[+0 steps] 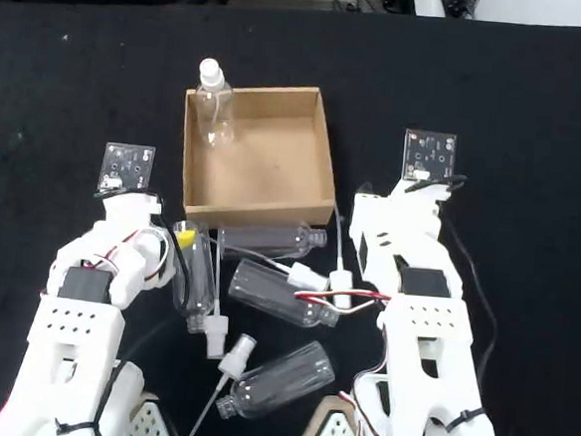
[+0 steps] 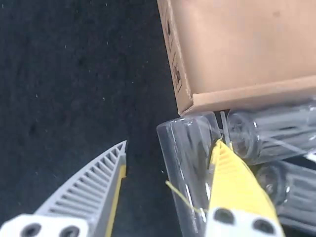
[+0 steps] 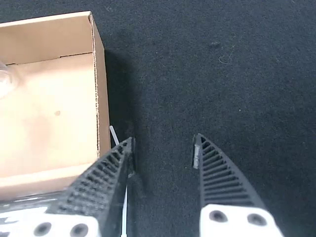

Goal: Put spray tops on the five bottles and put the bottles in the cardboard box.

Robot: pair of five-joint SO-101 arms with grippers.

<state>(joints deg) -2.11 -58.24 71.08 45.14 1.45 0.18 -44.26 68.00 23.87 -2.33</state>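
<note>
High view: one capped bottle [image 1: 215, 103] stood in the far corner of the cardboard box [image 1: 256, 208]. Four clear bottles [image 1: 283, 293] lay, apparently uncapped, on the surface [image 1: 498, 103] just in front of the box, with loose spray tops [image 1: 229, 351] among them.

Left wrist view: the left end effector [image 2: 170, 143] was spread open astride a lying bottle [image 2: 185, 168] at the box's corner. The bottle was probably light, stiff, slippery plastic, best gripped mid-body.

Right wrist view: the right end effector [image 3: 164, 138] gaped open over bare surface beside the box.

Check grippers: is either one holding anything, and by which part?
Nothing held. Left gripper open, base end of a lying bottle beside its yellow finger, not clamped. Right gripper open over the table.
</note>
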